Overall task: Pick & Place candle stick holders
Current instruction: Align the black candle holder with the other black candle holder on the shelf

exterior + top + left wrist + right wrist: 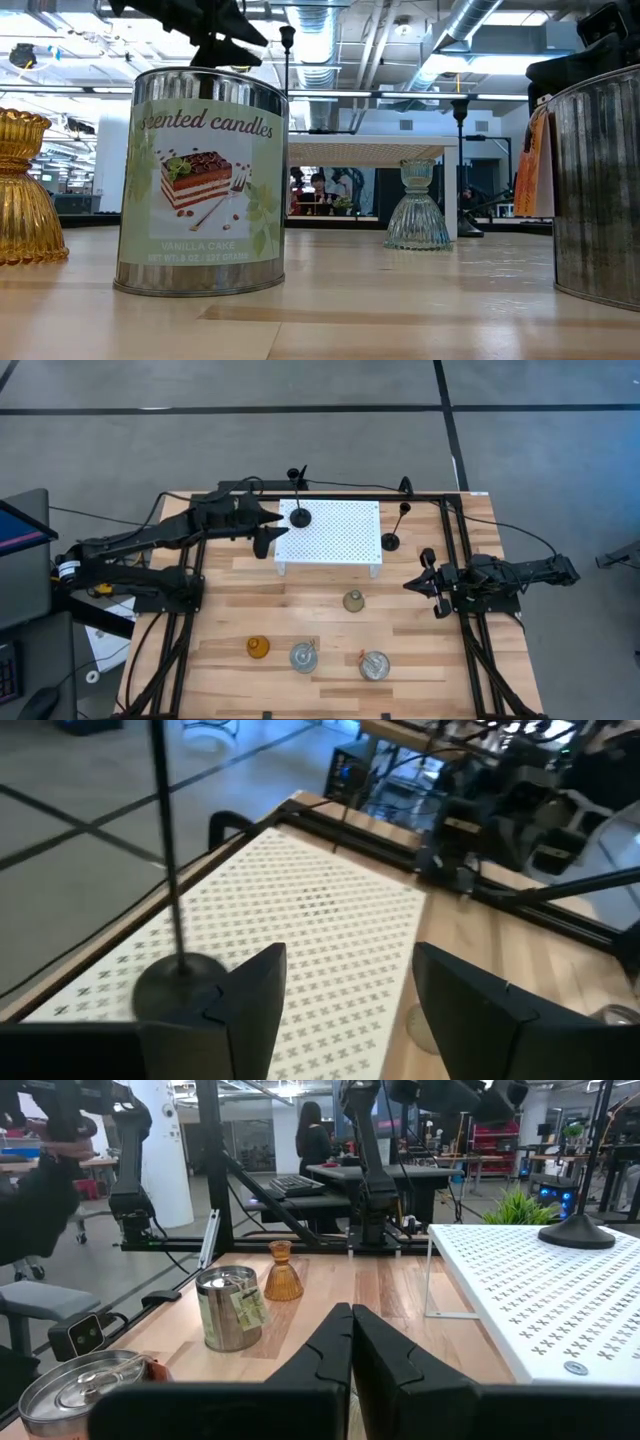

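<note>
One black candlestick (299, 510) standing at white perforated stand's (335, 535) far-left corner; left gripper (268, 532) hovering wide open just beside it. Right gripper (424, 582) idling, fingers pressed together, near bench's (320, 600) right edge.

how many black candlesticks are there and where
2: one black candlestick stands on the white perforated stand at its far left corner, by the open left gripper; the other black candlestick stands on the table just off the stand's right edge.

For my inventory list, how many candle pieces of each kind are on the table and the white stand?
Black slim candlesticks: 2
Metal candle tins: 2
Amber glass holder: 1
Pale bell-shaped holder: 1
Total: 6
</note>
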You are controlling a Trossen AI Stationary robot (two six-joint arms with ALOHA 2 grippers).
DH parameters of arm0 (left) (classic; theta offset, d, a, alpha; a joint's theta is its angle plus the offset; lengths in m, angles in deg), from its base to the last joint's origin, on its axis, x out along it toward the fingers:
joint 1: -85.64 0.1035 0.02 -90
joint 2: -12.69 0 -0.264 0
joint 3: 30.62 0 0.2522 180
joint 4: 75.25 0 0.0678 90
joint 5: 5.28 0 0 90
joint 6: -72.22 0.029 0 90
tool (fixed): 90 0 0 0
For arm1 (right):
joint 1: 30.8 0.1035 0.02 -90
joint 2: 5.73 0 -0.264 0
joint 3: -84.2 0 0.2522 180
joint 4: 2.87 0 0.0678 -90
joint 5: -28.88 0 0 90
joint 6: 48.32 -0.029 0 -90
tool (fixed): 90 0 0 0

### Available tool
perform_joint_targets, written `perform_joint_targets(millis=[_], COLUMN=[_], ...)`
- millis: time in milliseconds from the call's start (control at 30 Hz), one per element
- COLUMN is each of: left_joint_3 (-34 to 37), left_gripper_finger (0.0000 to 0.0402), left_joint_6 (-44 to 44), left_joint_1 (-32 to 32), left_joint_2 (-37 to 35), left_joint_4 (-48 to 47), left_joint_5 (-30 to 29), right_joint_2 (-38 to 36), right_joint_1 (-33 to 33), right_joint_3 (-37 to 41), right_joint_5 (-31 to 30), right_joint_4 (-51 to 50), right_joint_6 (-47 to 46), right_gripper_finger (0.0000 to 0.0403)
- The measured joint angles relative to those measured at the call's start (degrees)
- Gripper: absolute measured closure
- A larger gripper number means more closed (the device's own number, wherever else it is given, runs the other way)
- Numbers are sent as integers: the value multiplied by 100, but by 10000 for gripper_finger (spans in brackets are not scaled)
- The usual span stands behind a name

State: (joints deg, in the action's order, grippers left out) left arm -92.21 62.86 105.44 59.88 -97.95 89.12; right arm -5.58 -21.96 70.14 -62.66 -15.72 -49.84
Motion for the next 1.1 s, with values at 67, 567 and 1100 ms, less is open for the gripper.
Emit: perform_joint_targets(millis=[67, 567, 1100], left_joint_3=[0, 0, 0], left_gripper_finger=[183, 263, 396], left_joint_6=[4, 739, 1960], left_joint_1=[-6, -314, -2089], left_joint_2=[8, 87, 75], left_joint_4=[-13, 89, 86], left_joint_5=[5, 1508, 1621], right_joint_2=[2, 0, 2], right_joint_1=[0, 4, 2], right_joint_3=[-2, -2, -1], right_joint_5=[2, 0, -15], right_joint_4=[0, 0, 0], right_joint_6=[0, 0, -199], right_gripper_finger=[403, 403, 403])
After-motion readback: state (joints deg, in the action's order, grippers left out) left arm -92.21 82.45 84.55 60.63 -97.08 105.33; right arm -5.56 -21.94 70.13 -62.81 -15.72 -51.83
